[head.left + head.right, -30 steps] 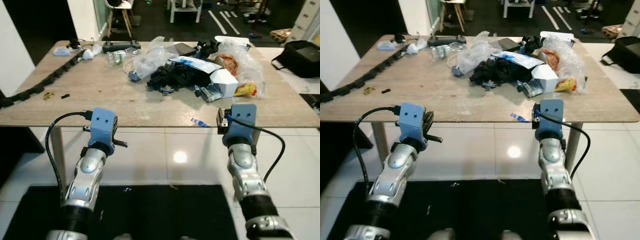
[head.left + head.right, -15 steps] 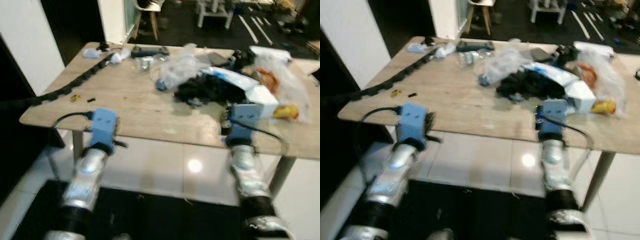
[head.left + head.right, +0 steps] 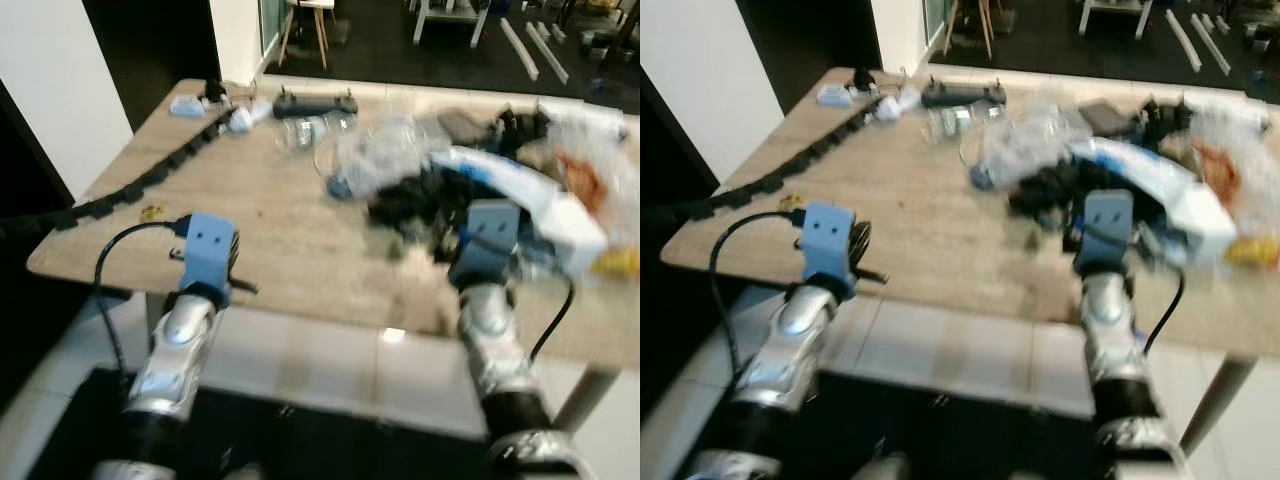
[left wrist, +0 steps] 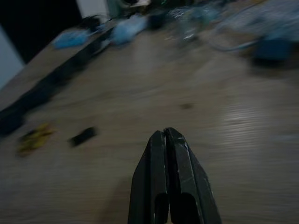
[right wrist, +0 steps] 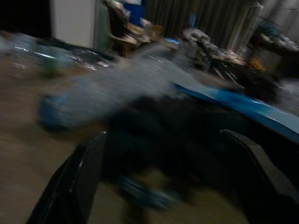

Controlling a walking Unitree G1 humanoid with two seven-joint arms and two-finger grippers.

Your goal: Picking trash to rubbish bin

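Observation:
The trash lies in a blurred heap on the right half of the wooden table [image 3: 280,235]: a clear plastic bag [image 3: 385,160], a black tangle [image 3: 415,200], a blue-and-white packet [image 3: 500,175], a white box [image 3: 575,225] and a yellow wrapper [image 3: 618,262]. My left gripper [image 4: 167,135] is shut and empty, low over bare wood near the table's front edge. My right gripper [image 5: 162,135] is open, its fingers [image 5: 81,175] wide apart, facing the black tangle [image 5: 173,135] and the clear bag [image 5: 107,93] from close by. No rubbish bin can be made out.
A black cable chain [image 3: 130,185] runs along the table's left side, with a small yellow scrap [image 3: 152,212] beside it. A black device [image 3: 315,100] lies at the far edge. A chair [image 3: 310,20] stands beyond. White wall [image 3: 50,90] on the left.
The camera has moved forward and turned, so the table looms larger and the heap sits further right. Both arms now reach over the front edge. Their poses look unchanged.

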